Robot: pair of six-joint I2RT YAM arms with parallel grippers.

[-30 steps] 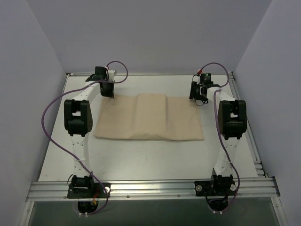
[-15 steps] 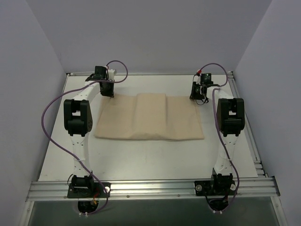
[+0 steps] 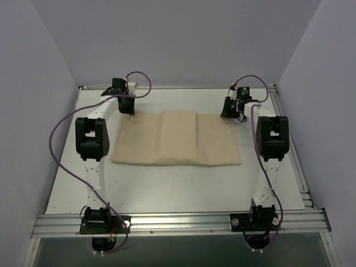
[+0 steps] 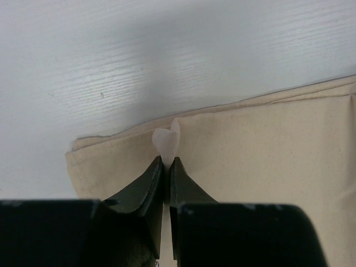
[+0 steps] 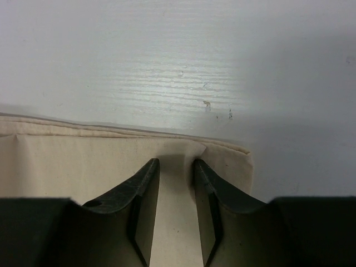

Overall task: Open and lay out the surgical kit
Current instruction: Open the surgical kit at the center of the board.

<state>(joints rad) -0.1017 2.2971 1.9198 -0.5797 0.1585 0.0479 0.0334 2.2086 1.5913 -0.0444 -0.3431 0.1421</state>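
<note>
The kit (image 3: pixel 177 138) lies folded on the table (image 3: pixel 183 183), barely opened: our left gripper (image 4: pixel 166 161) pinches its far-left corner, our right gripper (image 5: pixel 176 162) straddles the far-right one, grip unclear, so we judge that needs securing before both lift.

The folded cloth wrap (image 3: pixel 177 139) hides whatever lies inside. Both wrist views crop it; the right gripper (image 5: pixel 175 162) may be pinching its puckered corner.

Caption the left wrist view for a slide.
Left hand pinches a small fold near the corner of the beige cloth wrap.
</note>
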